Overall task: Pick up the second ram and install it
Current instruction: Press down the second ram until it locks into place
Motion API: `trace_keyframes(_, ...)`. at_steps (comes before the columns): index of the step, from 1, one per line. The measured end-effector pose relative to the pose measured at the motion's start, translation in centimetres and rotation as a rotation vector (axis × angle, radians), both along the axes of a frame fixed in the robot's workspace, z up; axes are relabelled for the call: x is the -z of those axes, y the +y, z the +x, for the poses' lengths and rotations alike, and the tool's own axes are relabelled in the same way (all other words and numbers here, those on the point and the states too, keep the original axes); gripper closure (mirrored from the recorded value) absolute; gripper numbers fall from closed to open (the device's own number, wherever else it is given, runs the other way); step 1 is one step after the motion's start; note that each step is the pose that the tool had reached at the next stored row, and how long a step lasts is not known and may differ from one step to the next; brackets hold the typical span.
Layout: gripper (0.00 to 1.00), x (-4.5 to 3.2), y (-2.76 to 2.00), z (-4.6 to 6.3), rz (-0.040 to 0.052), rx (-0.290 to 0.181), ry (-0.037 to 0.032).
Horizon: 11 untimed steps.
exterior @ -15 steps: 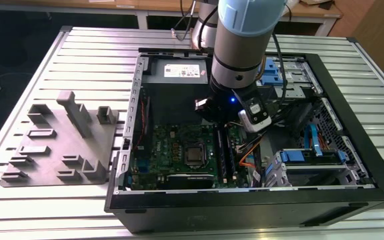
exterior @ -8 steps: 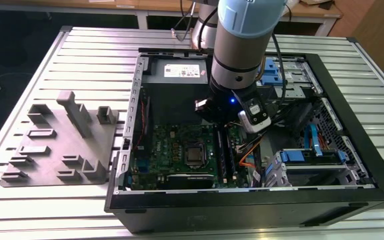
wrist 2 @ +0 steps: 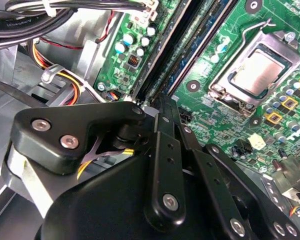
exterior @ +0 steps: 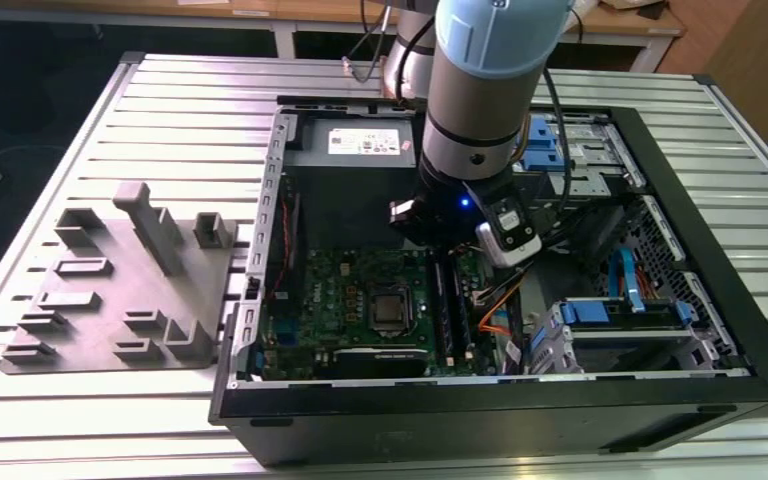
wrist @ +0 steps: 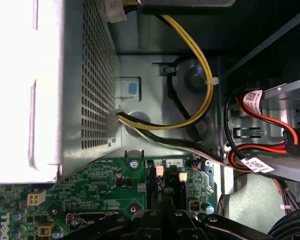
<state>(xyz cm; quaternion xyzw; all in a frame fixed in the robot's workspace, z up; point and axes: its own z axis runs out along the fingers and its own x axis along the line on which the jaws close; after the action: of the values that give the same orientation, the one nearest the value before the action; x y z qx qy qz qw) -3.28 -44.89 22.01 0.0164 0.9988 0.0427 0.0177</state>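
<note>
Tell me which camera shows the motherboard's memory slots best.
The second wrist view: the memory slots run long and close-up past the gripper. The exterior view shows them small, beside the arm; the first wrist view catches their near ends.

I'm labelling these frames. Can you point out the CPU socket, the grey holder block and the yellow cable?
CPU socket (wrist 2: 256, 73): second wrist view, on the metal plate at its middle.
Grey holder block (exterior: 84, 322): exterior view, on its flat base.
Yellow cable (wrist: 202, 61): first wrist view, on its curved upper run.
</note>
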Motion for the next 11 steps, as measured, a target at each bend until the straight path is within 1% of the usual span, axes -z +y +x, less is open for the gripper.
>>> trace_keyframes(3,0.93,0.02,0.01,0.0,0.0004,0.0,-0.0001)
trace_keyframes(6,0.93,0.21,0.01,0.0,0.0003,0.0,0.0)
trace_keyframes(11,0.93,0.24,0.0,0.0,0.0003,0.0,-0.0001)
